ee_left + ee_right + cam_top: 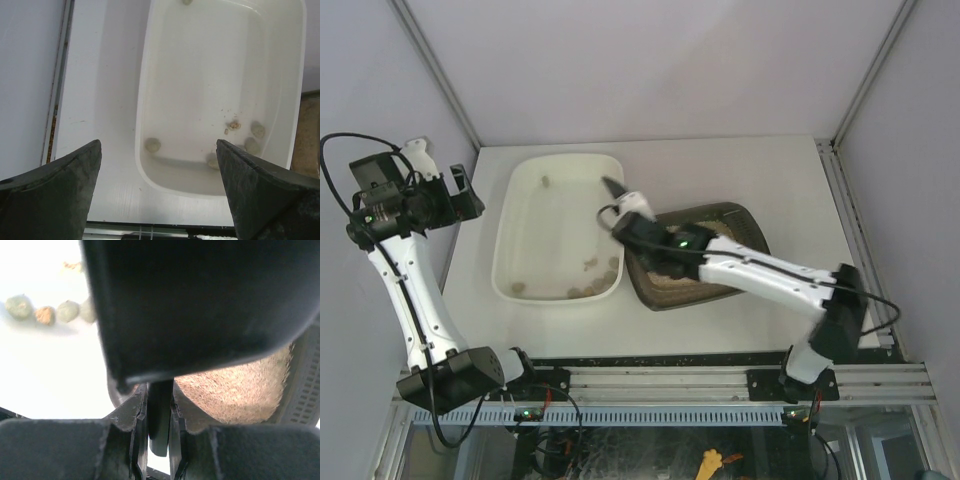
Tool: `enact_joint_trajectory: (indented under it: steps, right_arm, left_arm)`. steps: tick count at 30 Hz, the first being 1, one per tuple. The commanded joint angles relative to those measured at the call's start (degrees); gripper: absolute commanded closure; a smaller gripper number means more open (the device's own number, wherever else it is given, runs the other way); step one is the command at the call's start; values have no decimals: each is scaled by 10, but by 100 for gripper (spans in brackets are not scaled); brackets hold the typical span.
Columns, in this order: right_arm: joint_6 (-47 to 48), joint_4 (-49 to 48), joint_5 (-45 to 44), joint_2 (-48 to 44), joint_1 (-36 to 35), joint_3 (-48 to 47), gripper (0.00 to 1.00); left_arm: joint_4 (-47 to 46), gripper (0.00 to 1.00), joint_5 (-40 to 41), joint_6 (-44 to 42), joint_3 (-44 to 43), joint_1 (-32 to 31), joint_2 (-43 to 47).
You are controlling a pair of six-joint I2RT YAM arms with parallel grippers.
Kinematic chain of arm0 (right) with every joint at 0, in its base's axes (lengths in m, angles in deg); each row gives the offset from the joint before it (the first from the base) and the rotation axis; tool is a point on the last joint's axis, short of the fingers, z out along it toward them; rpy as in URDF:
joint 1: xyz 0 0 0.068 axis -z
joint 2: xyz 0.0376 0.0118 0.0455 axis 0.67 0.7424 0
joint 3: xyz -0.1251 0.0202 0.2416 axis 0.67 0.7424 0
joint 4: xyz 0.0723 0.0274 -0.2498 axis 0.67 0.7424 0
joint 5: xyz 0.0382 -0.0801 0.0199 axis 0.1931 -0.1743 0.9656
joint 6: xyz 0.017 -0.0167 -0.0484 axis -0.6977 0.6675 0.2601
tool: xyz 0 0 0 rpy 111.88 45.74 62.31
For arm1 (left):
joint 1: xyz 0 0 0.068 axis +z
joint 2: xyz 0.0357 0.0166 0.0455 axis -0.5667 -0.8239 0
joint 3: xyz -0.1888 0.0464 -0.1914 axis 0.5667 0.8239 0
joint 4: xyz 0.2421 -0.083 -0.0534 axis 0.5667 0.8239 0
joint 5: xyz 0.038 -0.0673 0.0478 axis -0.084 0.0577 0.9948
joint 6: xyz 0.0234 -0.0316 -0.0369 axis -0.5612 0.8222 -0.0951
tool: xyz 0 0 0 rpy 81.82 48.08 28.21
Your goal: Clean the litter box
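**Scoop in my right tool, over the tub's edge**

My left tool (468, 192) hangs at the far left, off the left edge of the bench (720, 165), above and apart from everything. Its jaws stand wide open and hold nothing. Its own camera looks down between the two dark fingers at the bench and the cream-white tub (506, 230).

The tub lies on the left half of the bench, long side running away from me. A few small greyish and tan clumps (592, 290) sit on its floor, most of them gathered in the near right corner, one near the near left corner and one at the far end.

My right tool (623, 206) reaches in from the right and sits over the tub's right rim. Its jaws are closed tight on the handle of the black scoop (200, 305), whose blade points away from me, over the tub's inside.

The litter box (745, 215) rests on the bench just right of the tub, turned at a slant to it, with my right arm crossing above it. Beige sandy litter (240, 390) covers its floor. Whether its left corner touches the tub I cannot tell.
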Motion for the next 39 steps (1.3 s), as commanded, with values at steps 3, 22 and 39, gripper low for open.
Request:
enact_joint_trajectory:
  steps: [3,22,39]
  right_arm:
    - [-150,-112,187,-152,144,189,100]
    - [-740,-613,369,-247,214,613,100]
    - [-1013,-681,68,-292,132,712,100]
  left_arm:
    - [-24,0,-23,-5,24,-12,13]
    - [-33,0,-10,-6,59,-43,20]
    - [-36,0,-22,-11,67,-43,15]
